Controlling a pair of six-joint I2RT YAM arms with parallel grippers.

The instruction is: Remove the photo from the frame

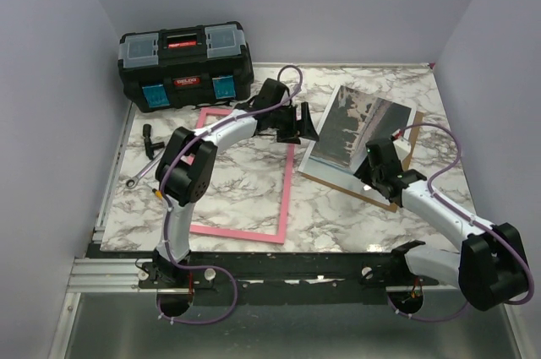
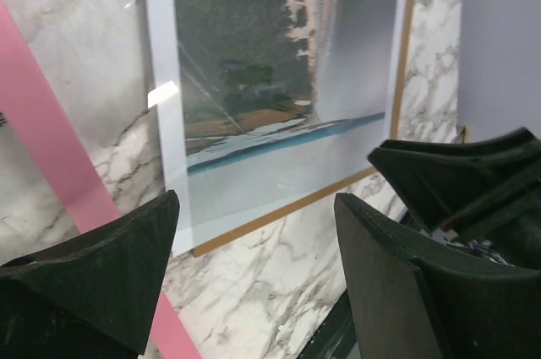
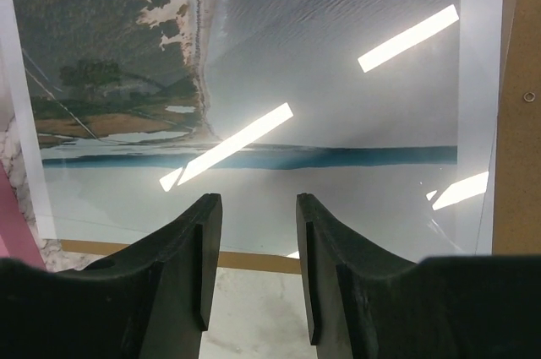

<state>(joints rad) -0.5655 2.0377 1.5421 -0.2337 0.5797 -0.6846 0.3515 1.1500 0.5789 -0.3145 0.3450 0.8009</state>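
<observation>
Photo (image 1: 363,122) lies just rt of frame (image 1: 288,190).

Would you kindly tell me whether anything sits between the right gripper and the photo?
Nothing visible does. The right gripper, open, hangs just off the photo, which lies face up on the brown backing board. Glare streaks may mean a clear cover sheet; I cannot tell.

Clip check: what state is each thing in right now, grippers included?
frame: lying flat, empty
photo: out of the frame, lying on the backing board
toolbox: lid closed
left gripper: open, holding nothing
right gripper: open, holding nothing
</observation>
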